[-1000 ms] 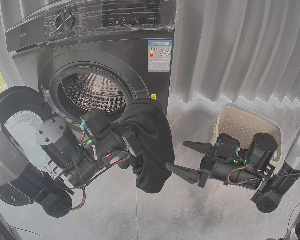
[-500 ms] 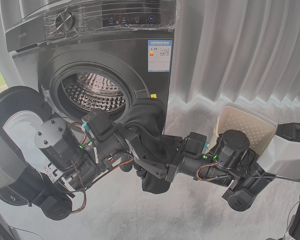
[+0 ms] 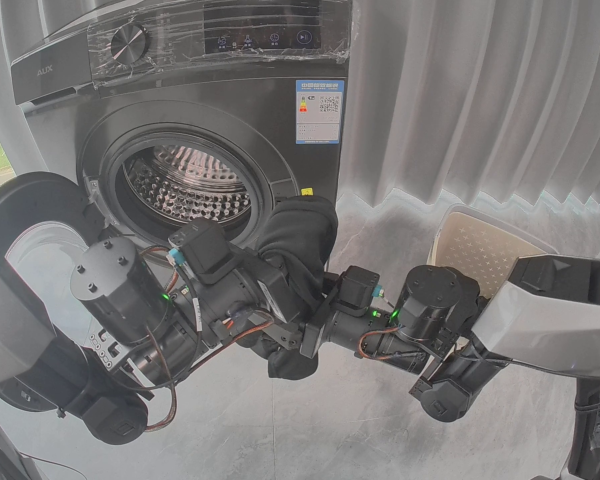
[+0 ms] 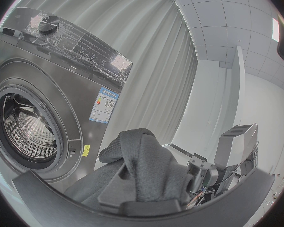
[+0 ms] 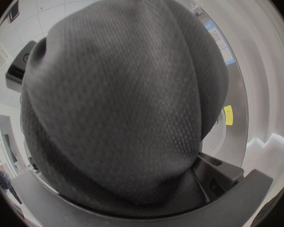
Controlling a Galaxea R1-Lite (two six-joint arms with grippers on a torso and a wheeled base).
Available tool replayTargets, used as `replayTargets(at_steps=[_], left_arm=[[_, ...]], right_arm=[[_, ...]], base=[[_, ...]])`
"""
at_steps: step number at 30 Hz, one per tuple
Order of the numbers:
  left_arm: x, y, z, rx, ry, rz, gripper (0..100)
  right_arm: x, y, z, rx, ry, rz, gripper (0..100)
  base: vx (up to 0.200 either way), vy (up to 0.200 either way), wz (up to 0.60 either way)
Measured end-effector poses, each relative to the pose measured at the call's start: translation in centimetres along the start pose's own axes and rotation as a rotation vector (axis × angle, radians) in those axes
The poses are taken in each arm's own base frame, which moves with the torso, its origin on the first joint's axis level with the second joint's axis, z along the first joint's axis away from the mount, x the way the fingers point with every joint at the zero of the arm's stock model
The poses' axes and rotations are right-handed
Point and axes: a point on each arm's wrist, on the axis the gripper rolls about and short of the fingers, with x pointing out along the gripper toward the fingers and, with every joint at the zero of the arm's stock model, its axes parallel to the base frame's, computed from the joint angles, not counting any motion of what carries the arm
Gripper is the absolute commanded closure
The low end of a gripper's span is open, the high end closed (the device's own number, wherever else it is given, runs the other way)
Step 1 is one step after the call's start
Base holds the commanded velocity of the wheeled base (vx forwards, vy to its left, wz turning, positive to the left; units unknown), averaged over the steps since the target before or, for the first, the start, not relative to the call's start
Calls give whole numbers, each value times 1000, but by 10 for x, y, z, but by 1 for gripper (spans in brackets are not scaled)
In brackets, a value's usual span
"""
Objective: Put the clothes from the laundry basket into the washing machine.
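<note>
L gripper [image 3: 283, 331] clamps black garment [image 3: 303, 235] (R gripper [image 3: 313, 331] pressed into it, can't tell if closed).

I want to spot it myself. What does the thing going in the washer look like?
Find the big grey washing machine with its round door open. Just by its opening hangs a dark cloth, off the floor. It is the only soft, floppy thing there.

Black arms [image 3: 120, 288]; coppery cables [image 3: 243, 333]; green lights [image 3: 165, 296]
</note>
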Motion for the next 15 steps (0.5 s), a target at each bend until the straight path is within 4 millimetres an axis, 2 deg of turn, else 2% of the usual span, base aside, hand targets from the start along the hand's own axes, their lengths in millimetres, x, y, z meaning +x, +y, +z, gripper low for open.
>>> replayTargets(at_steps=[3,4,15], left_arm=[[0,0,0,-8,-2,-1,100],[0,0,1,-10,-3,0,100],[2,6,3,-10,-18,33,100]], right_arm=[[4,-2,-3,3,-4,-4,0],[4,-2,-4,3,-4,-4,100],[1,-1,-9,15,14,-22,100]], base=[[0,0,0],[0,0,0],[0,0,0]])
